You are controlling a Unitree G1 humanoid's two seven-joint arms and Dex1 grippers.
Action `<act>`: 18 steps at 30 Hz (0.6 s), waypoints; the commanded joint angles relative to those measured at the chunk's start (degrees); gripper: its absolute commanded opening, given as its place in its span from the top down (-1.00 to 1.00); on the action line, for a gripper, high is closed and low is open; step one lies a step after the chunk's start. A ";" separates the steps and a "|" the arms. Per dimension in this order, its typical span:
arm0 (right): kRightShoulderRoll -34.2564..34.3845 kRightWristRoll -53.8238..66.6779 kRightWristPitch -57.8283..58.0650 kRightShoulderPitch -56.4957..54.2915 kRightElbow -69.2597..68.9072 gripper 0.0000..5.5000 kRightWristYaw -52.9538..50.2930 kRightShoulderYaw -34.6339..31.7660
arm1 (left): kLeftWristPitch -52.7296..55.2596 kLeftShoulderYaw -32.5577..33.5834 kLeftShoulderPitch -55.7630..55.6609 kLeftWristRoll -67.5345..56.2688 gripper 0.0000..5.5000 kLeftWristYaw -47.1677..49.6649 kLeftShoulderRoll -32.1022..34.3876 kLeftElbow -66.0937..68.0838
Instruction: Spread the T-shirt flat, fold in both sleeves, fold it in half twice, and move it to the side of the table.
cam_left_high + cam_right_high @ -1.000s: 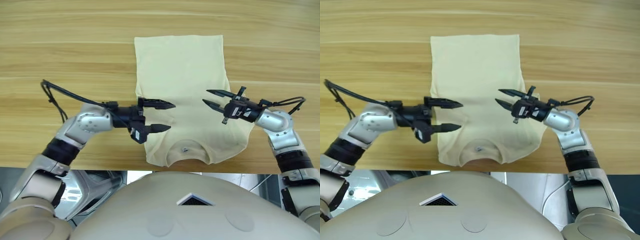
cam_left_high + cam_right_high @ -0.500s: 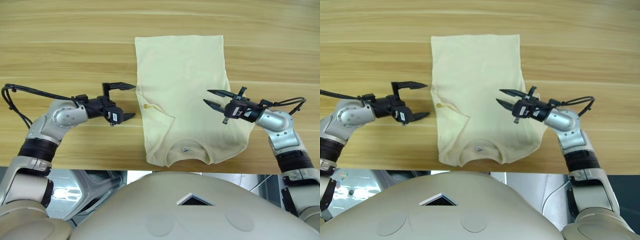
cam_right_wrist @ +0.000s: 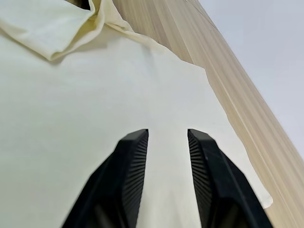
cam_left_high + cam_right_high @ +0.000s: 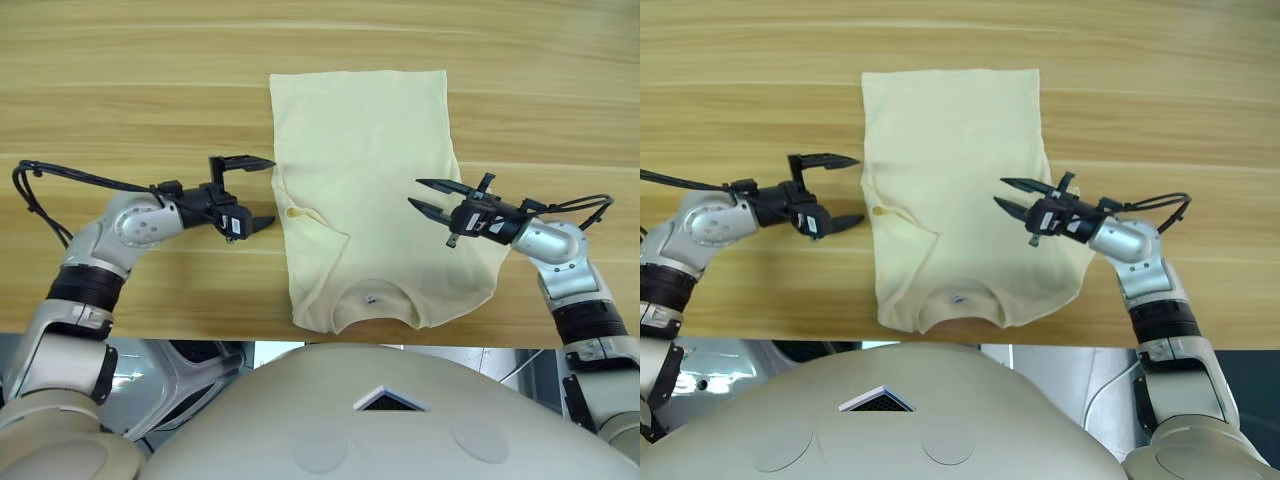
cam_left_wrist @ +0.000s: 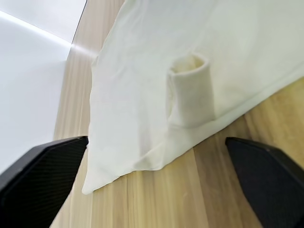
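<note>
A pale yellow T-shirt [image 4: 365,150] lies on the wooden table [image 4: 130,90], hem at the far end and collar [image 4: 372,297] near me. Only the left sleeve is folded inward. The left sleeve's cuff [image 4: 293,212] rests on the shirt's front and stands up as a small tube [image 5: 190,92] in the left wrist view. My left gripper [image 4: 272,191] hovers open over bare wood just left of the shirt's edge, holding nothing. My right gripper [image 4: 414,193] is open above the shirt's right half, with cloth [image 3: 95,109] under its fingers [image 3: 130,175] and nothing gripped.
The table's near edge [image 4: 180,337] runs just below the collar. Bare wood stretches wide to the left [image 4: 100,120] and right [image 4: 560,110] of the shirt and beyond its hem.
My left gripper drew back leftward off the shirt, leaving the left sleeve folded on it, then edged slightly back toward the shirt. The right arm has stayed still.
</note>
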 commanded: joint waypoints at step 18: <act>0.38 -1.18 0.31 -0.86 0.58 0.44 -0.58 0.01 | -0.69 -0.41 -3.22 1.47 -0.96 1.54 -2.89 0.37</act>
